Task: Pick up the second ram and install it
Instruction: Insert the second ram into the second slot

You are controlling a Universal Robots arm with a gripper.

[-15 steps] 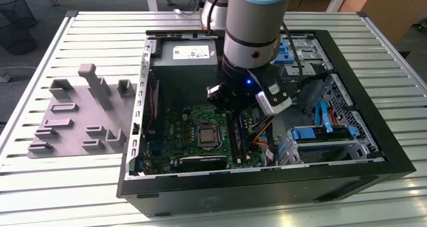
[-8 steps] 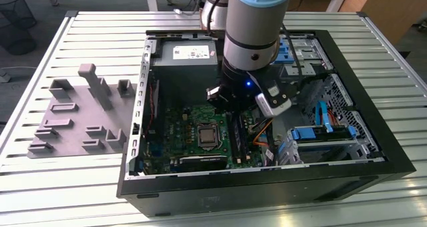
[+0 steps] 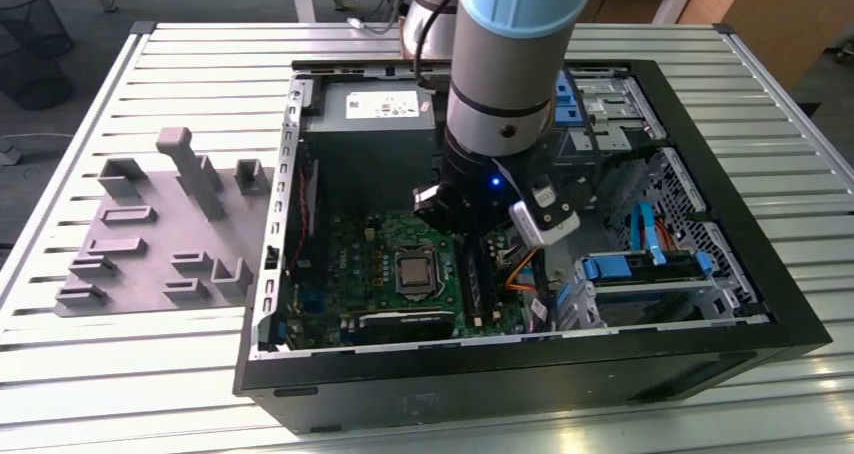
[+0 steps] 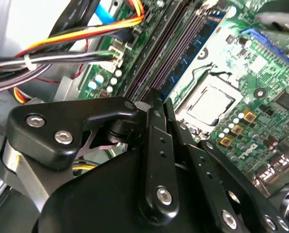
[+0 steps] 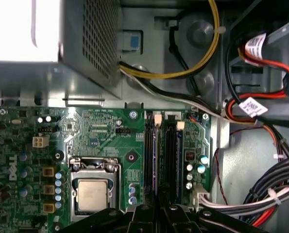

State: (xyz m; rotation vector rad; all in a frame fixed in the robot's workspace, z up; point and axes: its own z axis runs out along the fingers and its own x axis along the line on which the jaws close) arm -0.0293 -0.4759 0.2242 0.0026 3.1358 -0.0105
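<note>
My gripper (image 3: 469,236) reaches down inside the open computer case (image 3: 747,304), over the memory slots beside the processor socket (image 3: 416,272). In both wrist views its black fingers (image 4: 154,126) stand almost together, directly above a slot. A thin dark stick, the second ram (image 5: 157,165), runs edge-on along that slot and into the narrow gap at my gripper (image 5: 158,208). It looks gripped, though the contact itself is hidden. Another stick lies in a slot farther from the processor socket (image 4: 210,104).
Bundled coloured cables (image 5: 261,194) crowd the slots' outer side. The power supply (image 3: 367,109) fills the case's far end, and blue drive brackets (image 3: 641,264) sit at the exterior view's right. A grey fixture plate (image 3: 147,244) with blocks lies outside the case.
</note>
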